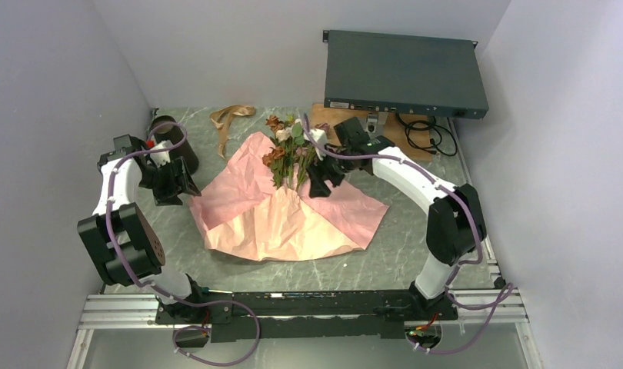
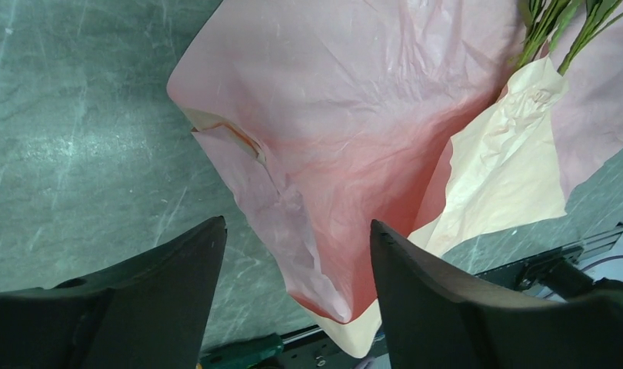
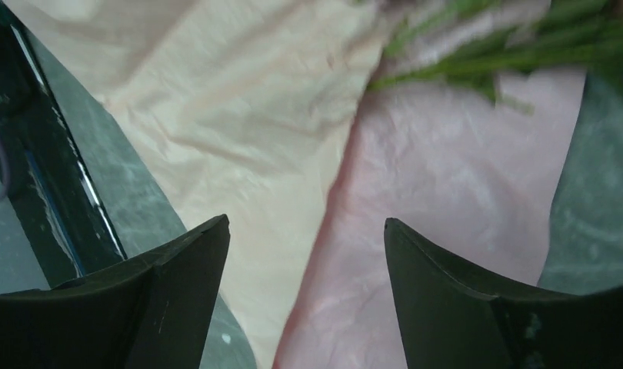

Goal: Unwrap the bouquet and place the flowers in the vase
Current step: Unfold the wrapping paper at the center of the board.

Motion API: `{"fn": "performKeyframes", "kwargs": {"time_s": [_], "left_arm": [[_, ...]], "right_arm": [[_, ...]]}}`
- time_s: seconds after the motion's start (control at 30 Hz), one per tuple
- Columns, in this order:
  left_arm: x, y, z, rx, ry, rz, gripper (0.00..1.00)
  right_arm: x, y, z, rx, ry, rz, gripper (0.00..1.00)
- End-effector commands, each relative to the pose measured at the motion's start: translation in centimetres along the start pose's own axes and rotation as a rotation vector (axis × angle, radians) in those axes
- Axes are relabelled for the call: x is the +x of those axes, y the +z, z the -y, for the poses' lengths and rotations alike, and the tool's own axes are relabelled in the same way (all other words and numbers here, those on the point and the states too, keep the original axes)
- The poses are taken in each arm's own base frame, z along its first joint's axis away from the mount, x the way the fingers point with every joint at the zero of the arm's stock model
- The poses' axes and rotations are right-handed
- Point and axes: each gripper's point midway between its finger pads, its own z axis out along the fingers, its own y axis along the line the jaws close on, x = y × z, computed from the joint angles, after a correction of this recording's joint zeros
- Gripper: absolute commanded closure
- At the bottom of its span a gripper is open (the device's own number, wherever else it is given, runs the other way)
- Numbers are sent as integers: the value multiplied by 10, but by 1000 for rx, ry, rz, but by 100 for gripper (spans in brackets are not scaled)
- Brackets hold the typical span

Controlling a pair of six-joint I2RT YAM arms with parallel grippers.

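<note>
Vase (image 1: 181, 150) (top view only), flowers (image 1: 289, 150) unwrapped

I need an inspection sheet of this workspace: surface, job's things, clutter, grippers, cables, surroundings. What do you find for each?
Surface: green marbled table.
Job's things: flowers lie unwrapped on the opened pink paper; black vase at left rear, no flowers seen in it.
Clutter: tan ribbon behind the paper; grey rack box on a wooden board, right rear.
Grippers: left gripper open over the paper's left edge, empty; right gripper open over the paper near the stems, empty.
Cables: black cables beside the box; purple cables along the arms.
Surroundings: plain pale walls; black beam and silver metal rails along the front edge.
</note>
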Motion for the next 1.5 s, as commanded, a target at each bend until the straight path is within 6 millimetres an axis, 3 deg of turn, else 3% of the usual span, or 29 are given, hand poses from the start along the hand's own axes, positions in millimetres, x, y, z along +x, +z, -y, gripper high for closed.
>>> {"fn": "performKeyframes", "kwargs": {"time_s": [0.0,0.17,0.3,0.5,0.63,0.97,1.27,1.47], "left_arm": [[-9,-9,-1,-36,-61,7,22],[-9,-26,-2,-74,-77,3,6],[-1,-38,-2,-68,-99,10,1],[11,-45,-1,-42,-137,30,1],[18,-45,-1,-23,-166,17,1],[5,-40,2,50,-187,14,1],[4,-39,0,72,-179,21,1],[5,-42,-2,80,-170,32,0]], "right_arm": [[-93,-6,-48,-71,-155,208,22],[-134,12,-96,-94,-341,353,19],[-148,28,-156,-86,-540,447,16],[-145,63,-238,-129,-876,568,15],[-142,89,-266,-198,-995,579,18],[-124,146,-291,-272,-1207,524,23],[-103,194,-276,-170,-1369,431,25],[-111,201,-246,22,-1372,385,32]]}}
